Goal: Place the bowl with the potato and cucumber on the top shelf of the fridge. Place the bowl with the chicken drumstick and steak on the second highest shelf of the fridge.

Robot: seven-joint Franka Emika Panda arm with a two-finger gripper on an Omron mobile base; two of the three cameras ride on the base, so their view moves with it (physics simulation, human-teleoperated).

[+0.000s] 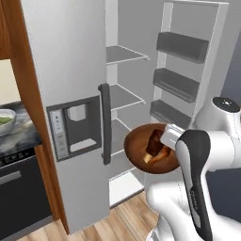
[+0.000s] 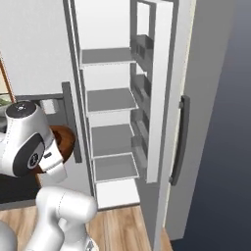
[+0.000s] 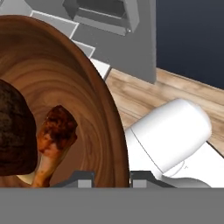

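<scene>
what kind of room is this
A kitchen, rendered: an open fridge with bare shelves, an oven under a counter, and a brown bowl of meat held near the fridge.

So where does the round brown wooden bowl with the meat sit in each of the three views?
Left base view: the round brown wooden bowl is at lower centre, before the open fridge, holding the dark steak.
Right base view: lower left, mostly hidden behind the arm.
Hand view: the left half, with the golden-tan chicken drumstick inside.
Shared landmark: the grey door bins.
</scene>
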